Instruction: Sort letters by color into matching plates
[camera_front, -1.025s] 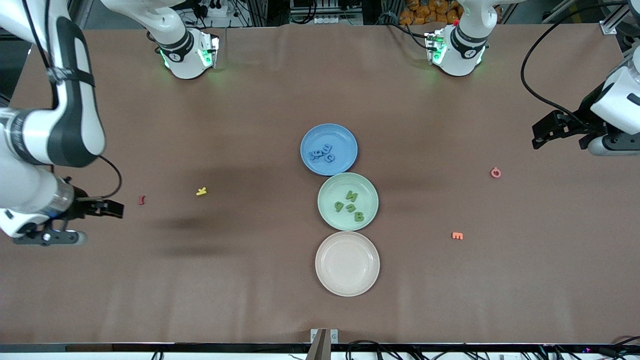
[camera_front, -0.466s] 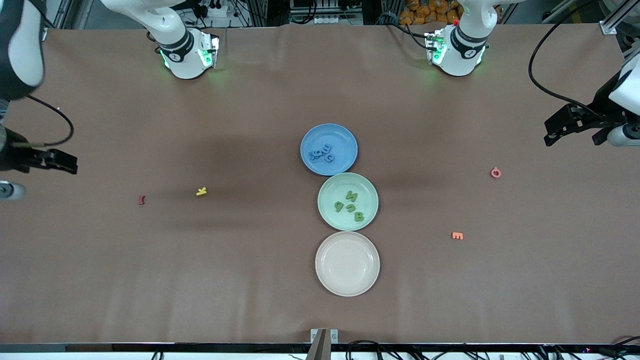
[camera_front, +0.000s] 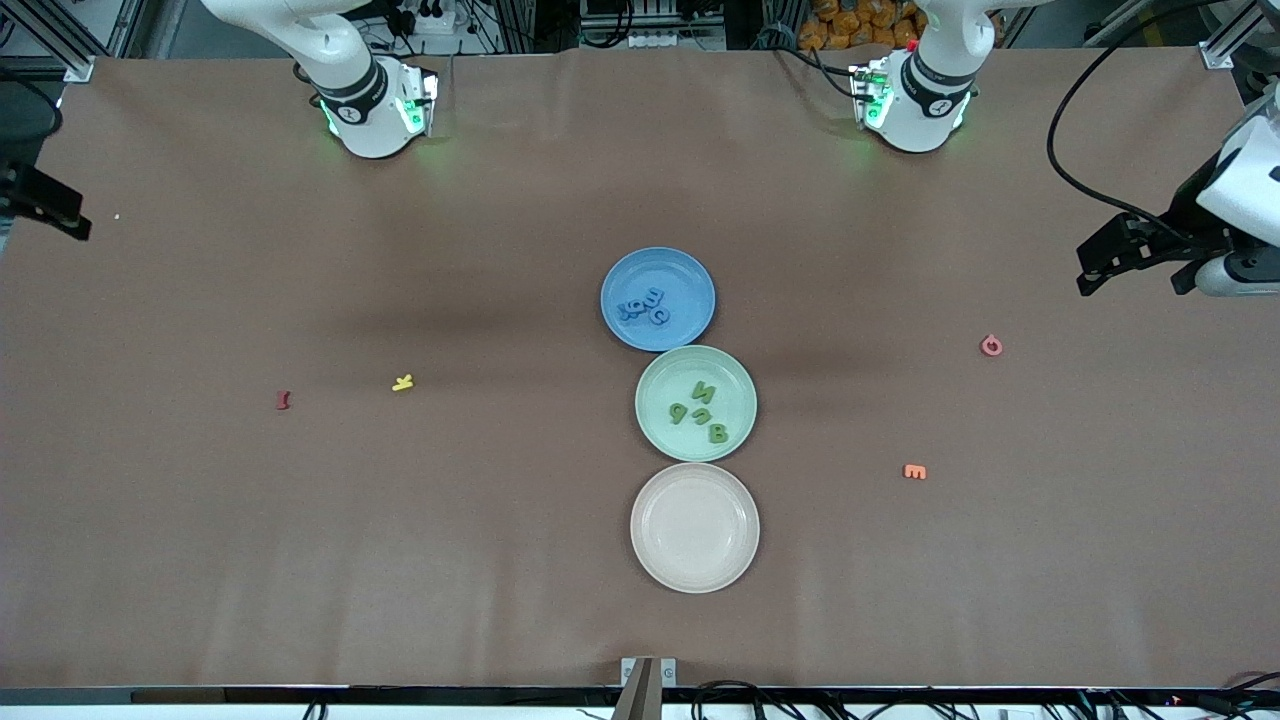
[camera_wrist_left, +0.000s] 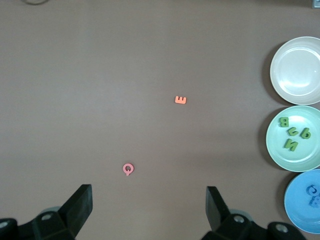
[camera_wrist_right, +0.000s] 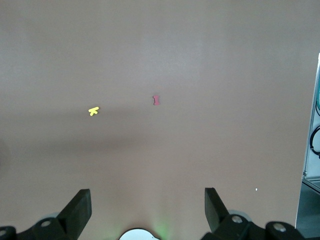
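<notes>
You are looking at a sort that appears finished. The blue plate (camera_front: 658, 298) holds a cluster of blue letters (camera_front: 644, 305), and the green plate (camera_front: 696, 403) just nearer the front camera, rim to rim with it, holds the green letters (camera_front: 699, 411). I count four green ones; the blue ones overlap, so the exact count is hard to read. No blue or green piece shows on the bare table. The white plate (camera_front: 695, 527), nearest the camera in the row, is empty.

What lies loose is off-colour and not yours to sort: a yellow piece (camera_front: 402, 382) and a dark red piece (camera_front: 283, 400) toward the right arm's end, a pink ring (camera_front: 991, 345) and an orange E (camera_front: 914, 471) toward the left arm's end.

The left gripper (camera_wrist_left: 150, 197) hangs with its jaws spread wide and empty, high over the table's edge at its own end. The right gripper (camera_wrist_right: 148, 199) is likewise spread and empty, at the table's edge at its end.

You have broad open room on both sides of the plate row, and nothing crowds either arm. Judging by this, little is left beyond parking.
</notes>
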